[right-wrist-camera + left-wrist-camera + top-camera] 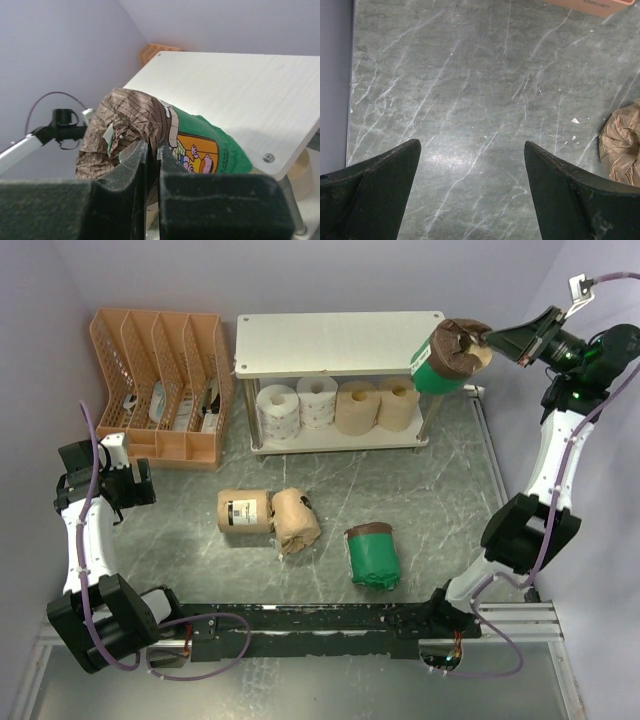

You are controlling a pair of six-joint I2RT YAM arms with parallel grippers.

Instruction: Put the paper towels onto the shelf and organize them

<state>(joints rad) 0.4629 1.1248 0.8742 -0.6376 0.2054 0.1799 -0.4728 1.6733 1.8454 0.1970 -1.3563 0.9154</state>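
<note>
One green roll (brown-ended) in right pincer.

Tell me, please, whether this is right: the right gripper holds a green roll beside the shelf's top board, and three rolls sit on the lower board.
Not quite: the top view shows four rolls on the lower board, not three. The right gripper does hold the green roll beside the top board.

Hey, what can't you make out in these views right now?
Top view: what the orange file organizer holds, too small, behind slotted walls.
Left wrist view: most of a tan-wrapped roll, cut off by the right edge.
Right wrist view: held green-wrapped roll's underside, behind right gripper.
</note>
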